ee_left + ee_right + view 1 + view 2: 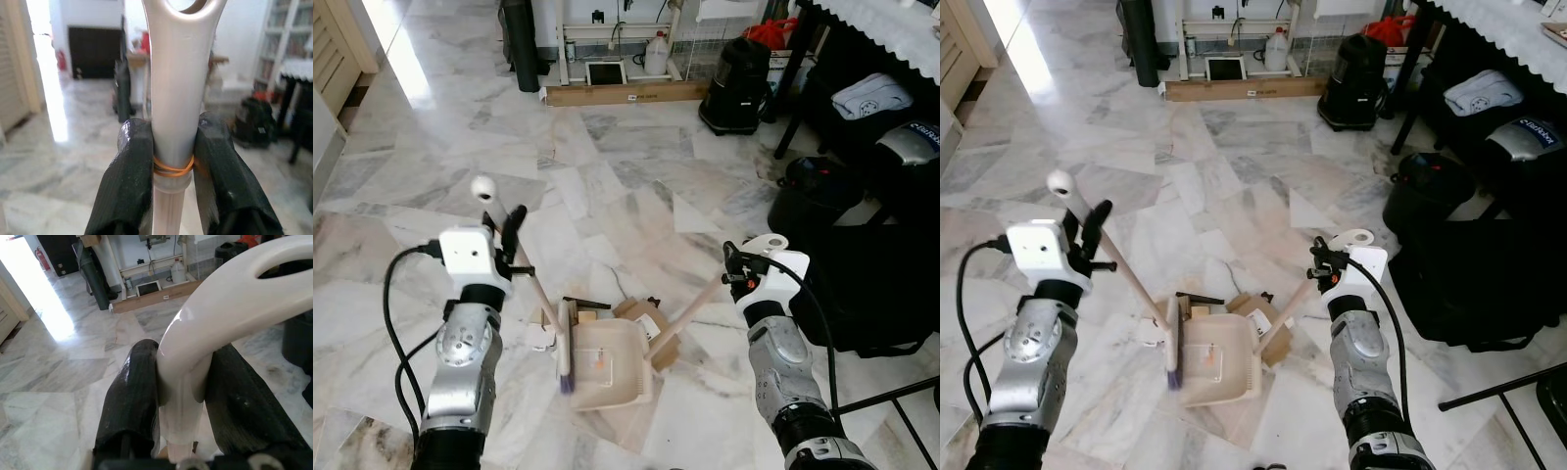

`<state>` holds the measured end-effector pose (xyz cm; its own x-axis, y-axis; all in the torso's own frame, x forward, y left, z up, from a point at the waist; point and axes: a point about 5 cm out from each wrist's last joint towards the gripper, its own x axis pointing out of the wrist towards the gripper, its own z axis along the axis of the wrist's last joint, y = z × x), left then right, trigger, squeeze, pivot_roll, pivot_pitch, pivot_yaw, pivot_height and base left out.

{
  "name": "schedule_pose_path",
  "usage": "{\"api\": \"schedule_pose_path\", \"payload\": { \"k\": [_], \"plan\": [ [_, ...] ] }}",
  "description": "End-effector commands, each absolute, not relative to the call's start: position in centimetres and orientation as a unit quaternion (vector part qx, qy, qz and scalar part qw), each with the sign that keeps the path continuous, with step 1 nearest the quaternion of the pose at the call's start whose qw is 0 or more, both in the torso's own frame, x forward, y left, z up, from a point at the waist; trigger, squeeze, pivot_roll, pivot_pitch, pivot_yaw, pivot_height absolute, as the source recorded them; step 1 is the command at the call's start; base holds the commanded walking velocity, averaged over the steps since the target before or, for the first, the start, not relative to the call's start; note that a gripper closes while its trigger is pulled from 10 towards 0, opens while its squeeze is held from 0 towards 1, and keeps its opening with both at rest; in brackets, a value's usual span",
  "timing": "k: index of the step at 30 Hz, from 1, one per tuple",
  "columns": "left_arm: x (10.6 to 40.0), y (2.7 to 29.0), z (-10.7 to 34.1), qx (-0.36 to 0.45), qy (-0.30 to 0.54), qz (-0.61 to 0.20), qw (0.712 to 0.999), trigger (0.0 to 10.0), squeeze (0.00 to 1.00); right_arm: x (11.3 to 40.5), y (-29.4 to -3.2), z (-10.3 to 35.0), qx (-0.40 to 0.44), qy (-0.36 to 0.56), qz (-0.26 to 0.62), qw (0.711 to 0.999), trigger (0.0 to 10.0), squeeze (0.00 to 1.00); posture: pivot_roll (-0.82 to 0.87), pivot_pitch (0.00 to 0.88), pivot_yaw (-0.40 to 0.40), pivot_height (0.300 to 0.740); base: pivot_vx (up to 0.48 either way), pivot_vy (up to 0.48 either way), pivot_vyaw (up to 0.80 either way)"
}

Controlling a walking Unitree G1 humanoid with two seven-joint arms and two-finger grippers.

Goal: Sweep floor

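On the marble floor [636,166], between the two silver arms, lies a beige dustpan [607,367] with scraps of cardboard and paper debris [641,318] heaped just beyond its far edge and a small white scrap [540,338] beside its left side. The left end effector [506,230] is clamped on the upper part of a pale broom handle [533,284]; the left wrist view shows both black fingers [132,181] pressed against the handle's silver-white grip, just above an orange rubber band [172,169]. The handle slants down to the broom head [565,354], whose dark bristles touch the left edge of the dustpan. The right end effector [736,272] is closed on the white looped top of the dustpan handle [690,313], which runs down at a slant to the pan's right rear corner; in the right wrist view the fingers [129,401] squeeze the white handle from both sides. Toward the far end of the floor a long cardboard box [626,93] lies flat, with a black vacuum cleaner [736,83] near its right end. Black bags [862,264] rest along the right edge of the floor
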<state>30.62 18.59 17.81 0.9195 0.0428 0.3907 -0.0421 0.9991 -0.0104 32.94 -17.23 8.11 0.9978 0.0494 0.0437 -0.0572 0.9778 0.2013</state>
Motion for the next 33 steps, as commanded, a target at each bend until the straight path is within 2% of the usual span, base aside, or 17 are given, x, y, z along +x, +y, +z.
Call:
{"api": "schedule_pose_path", "payload": {
  "k": [1, 9, 15, 22, 25, 33],
  "plan": [
    [30.6, 18.7, 21.1, -0.009, -0.266, 0.032, 0.963, 10.0, 0.0, 32.9, -17.3, 8.6, 0.109, -0.033, 0.027, 0.993, 10.0, 0.0, 0.04, 0.069, -0.054, 0.74, 0.0, 0.0, 0.0],
    [30.6, 19.0, 22.8, 0.006, -0.294, 0.04, 0.955, 10.0, 0.0, 32.8, -17.3, 8.5, 0.108, -0.031, 0.029, 0.993, 10.0, 0.0, 0.04, 0.073, -0.054, 0.74, 0.0, 0.0, 0.0],
    [30.2, 18.0, 19.7, 0.145, -0.25, -0.024, 0.957, 10.0, 0.0, 32.9, -17.4, 8.6, 0.108, -0.032, 0.024, 0.993, 10.0, 0.0, 0.04, 0.082, -0.055, 0.74, 0.0, 0.0, 0.0],
    [29.8, 17.7, 17.1, 0.14, -0.204, -0.037, 0.968, 10.0, 0.0, 32.9, -17.6, 8.7, 0.106, -0.033, 0.019, 0.994, 10.0, 0.0, 0.04, 0.088, -0.055, 0.74, 0.0, 0.0, 0.0],
    [29.6, 17.1, 15.8, 0.148, -0.178, -0.065, 0.971, 10.0, 0.0, 33.0, -17.7, 8.9, 0.107, -0.038, 0.014, 0.993, 10.0, 0.0, 0.04, 0.091, -0.054, 0.74, 0.0, 0.0, 0.0],
    [29.4, 16.0, 14.7, 0.099, -0.153, -0.094, 0.979, 10.0, 0.0, 33.2, -17.8, 9.2, 0.108, -0.042, 0.01, 0.993, 10.0, 0.0, 0.04, 0.094, -0.053, 0.74, 0.0, 0.0, 0.0]
  ]
}}
